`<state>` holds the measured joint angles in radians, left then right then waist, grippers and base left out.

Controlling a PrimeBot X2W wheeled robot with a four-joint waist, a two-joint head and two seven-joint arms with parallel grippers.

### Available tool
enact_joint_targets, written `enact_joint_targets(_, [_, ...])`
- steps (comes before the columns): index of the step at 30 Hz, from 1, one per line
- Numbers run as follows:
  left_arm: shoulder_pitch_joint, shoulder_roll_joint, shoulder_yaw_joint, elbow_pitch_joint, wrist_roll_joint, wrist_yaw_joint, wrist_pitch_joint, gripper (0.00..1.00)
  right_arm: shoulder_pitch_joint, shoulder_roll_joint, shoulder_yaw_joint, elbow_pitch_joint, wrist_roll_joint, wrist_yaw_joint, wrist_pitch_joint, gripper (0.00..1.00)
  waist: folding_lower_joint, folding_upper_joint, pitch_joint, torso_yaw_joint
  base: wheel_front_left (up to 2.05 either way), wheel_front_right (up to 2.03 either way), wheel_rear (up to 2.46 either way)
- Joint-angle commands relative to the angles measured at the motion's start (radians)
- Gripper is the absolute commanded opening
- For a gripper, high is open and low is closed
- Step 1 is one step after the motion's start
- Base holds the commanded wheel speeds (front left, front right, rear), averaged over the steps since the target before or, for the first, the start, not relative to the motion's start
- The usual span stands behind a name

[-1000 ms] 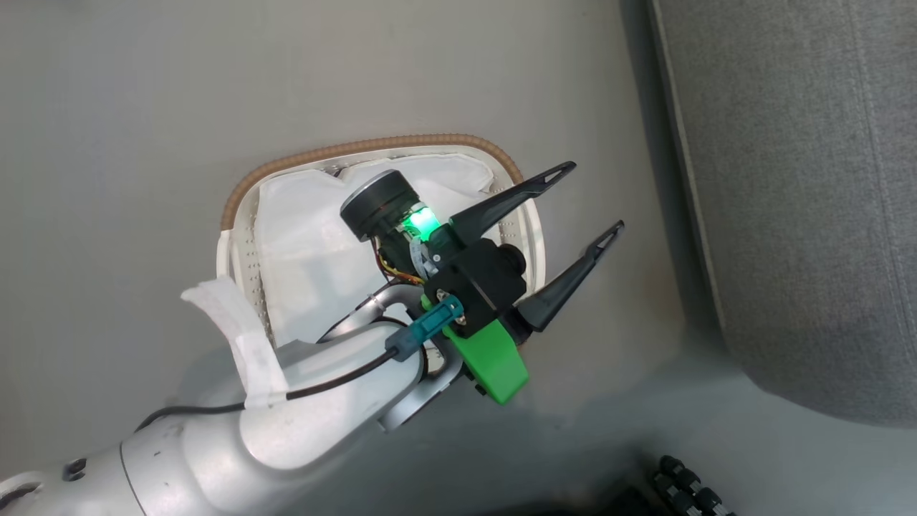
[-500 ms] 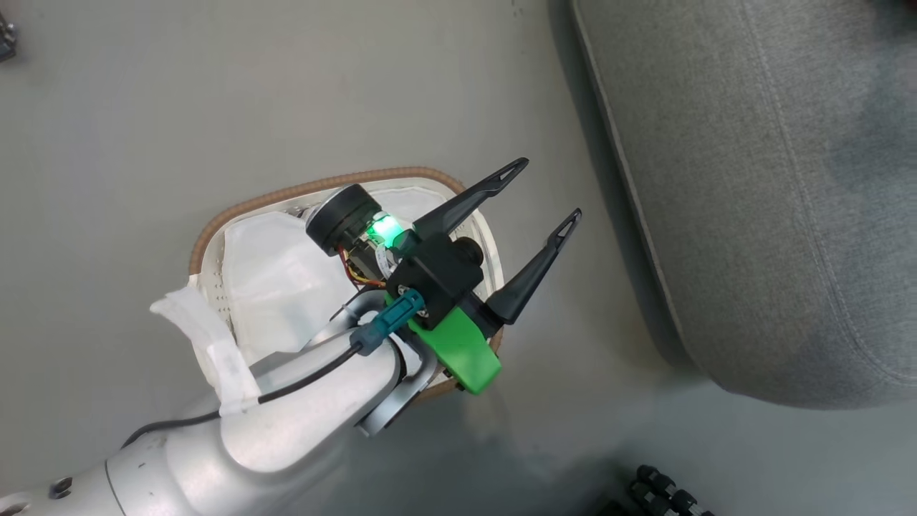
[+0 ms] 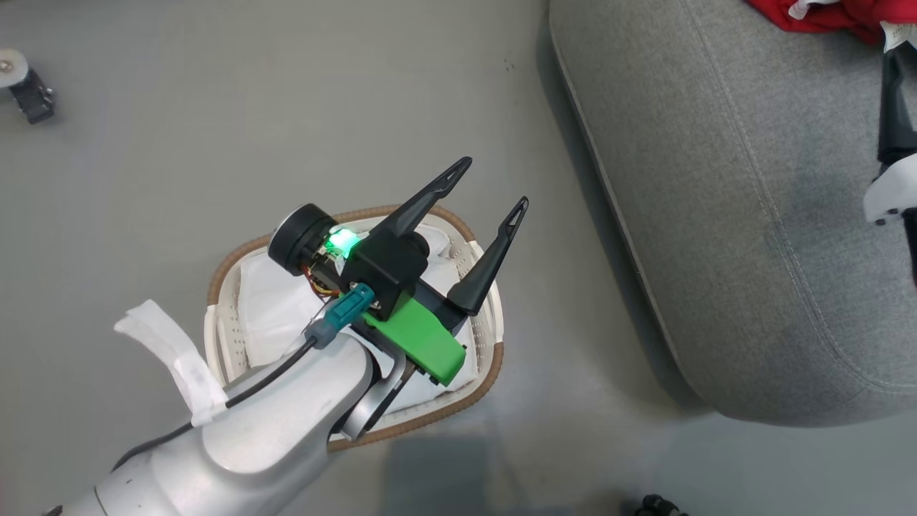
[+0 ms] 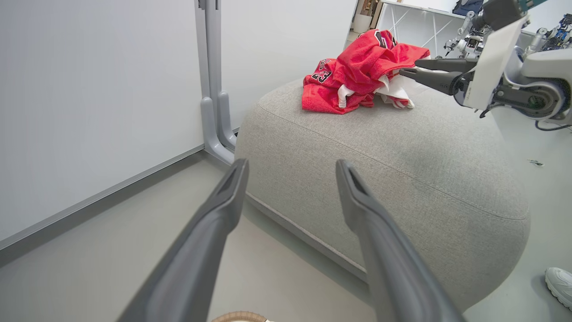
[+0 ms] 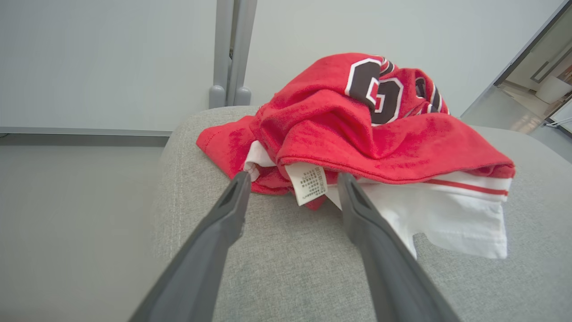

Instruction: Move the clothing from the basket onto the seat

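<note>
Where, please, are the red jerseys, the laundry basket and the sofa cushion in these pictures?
Red jerseys [image 5: 339, 129]: right wrist view, red fabric atop the heap.
Laundry basket [image 3: 458, 403]: head view, brown braided rim.
Sofa cushion [image 4: 424, 170]: left wrist view, grey top under the jerseys.

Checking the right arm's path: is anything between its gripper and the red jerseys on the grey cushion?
Nothing visible does. The open right gripper points straight at the crumpled red sports jerseys on the large grey fabric seat cushion; only their own white label tag hangs before its fingertips.
</note>
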<state>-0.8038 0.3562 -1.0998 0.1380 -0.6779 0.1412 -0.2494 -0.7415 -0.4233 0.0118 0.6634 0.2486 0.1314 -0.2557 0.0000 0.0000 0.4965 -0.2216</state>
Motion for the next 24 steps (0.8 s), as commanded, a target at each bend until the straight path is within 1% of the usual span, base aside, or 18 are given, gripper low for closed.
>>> enact_joint_targets(1, [0.024,-0.007,0.011,0.014,-0.007,0.001,-0.008,1.0,0.026,0.019,-0.005,-0.006,-0.009,-0.001,-0.004,1.0,0.0,0.0,-0.048,0.034,0.0,0.0,0.0])
enact_joint_targets(6, [0.079,-0.02,0.068,0.057,-0.022,0.003,-0.015,1.0,0.058,0.068,-0.014,-0.039,-0.043,-0.001,-0.006,1.0,0.0,0.0,-0.114,0.082,0.0,0.0,0.0])
enact_joint_targets(11, [0.161,-0.03,0.176,0.063,0.002,0.011,-0.016,1.0,0.09,0.115,-0.01,-0.082,-0.075,-0.001,-0.008,1.0,0.0,0.0,-0.18,0.129,0.0,0.0,0.0])
enact_joint_targets(17, [0.309,-0.051,0.338,0.044,0.047,0.014,-0.016,1.0,0.15,0.185,-0.015,-0.132,-0.114,-0.001,-0.009,1.0,0.0,0.0,-0.271,0.177,0.0,0.0,0.0])
enact_joint_targets(21, [0.42,-0.058,0.476,0.02,0.091,0.02,-0.016,1.0,0.197,0.238,-0.001,-0.173,-0.126,-0.001,-0.01,1.0,0.0,0.0,-0.314,0.198,0.0,0.0,0.0])
enact_joint_targets(24, [0.498,-0.07,0.562,0.007,0.112,0.013,-0.015,1.0,0.239,0.266,0.001,-0.207,-0.13,-0.001,-0.01,1.0,0.0,0.0,-0.34,0.21,0.0,0.0,0.0])
